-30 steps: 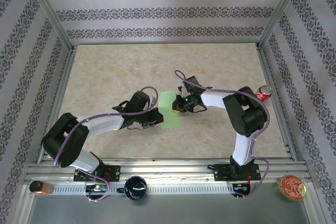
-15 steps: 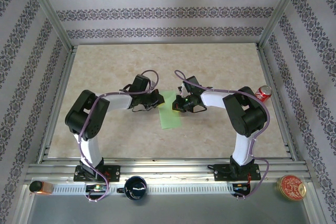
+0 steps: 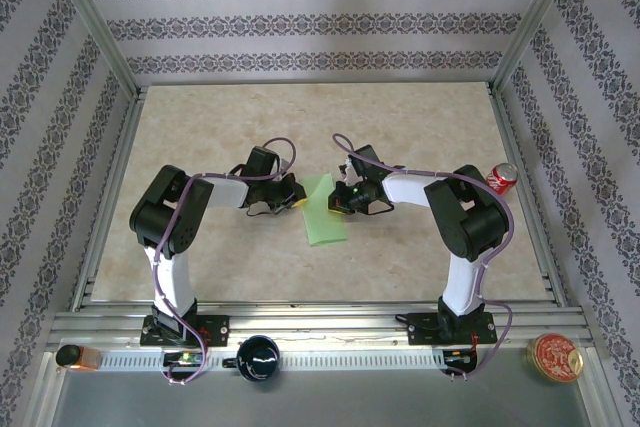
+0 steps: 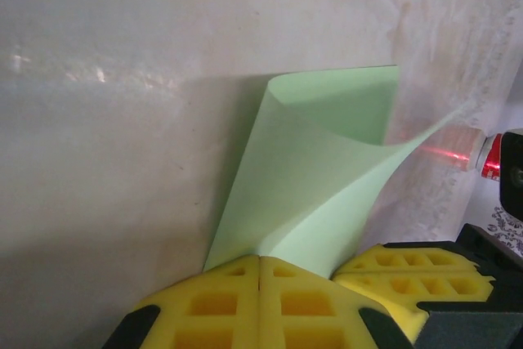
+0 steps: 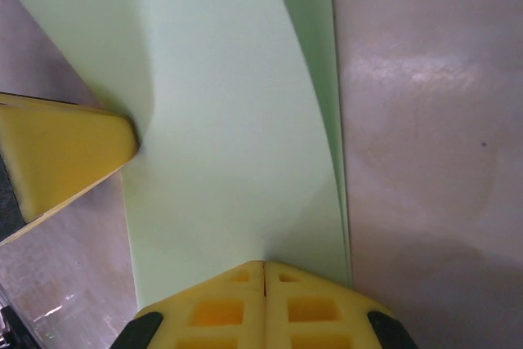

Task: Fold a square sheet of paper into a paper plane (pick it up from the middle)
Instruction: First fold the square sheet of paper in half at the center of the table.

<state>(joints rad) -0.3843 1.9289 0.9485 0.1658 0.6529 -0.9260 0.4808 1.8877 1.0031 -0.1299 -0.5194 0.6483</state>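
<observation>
I note both arms bent at the elbow, forearms reaching inward, wrists low. Left gripper (image 3: pixel 289 197) and right gripper (image 3: pixel 339 199) face each other, near together, each pinched tight on the paper (image 3: pixel 325 219).

Overhead looks down; wrist cameras close, sharing paper (image 3: pixel 322 222).

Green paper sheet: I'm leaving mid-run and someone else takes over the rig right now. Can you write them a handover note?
Left end effector: shut, pinching the sheet's edge on its side.
Right end effector: shut, pinching the opposite edge.
Square sheet of paper: mid-table between the two arms, a narrow rectangle, partly lifted and curled.
Done: seemingly one lengthwise fold; layered edges show in the right wrist view.
Left: nose and wing folds.
</observation>
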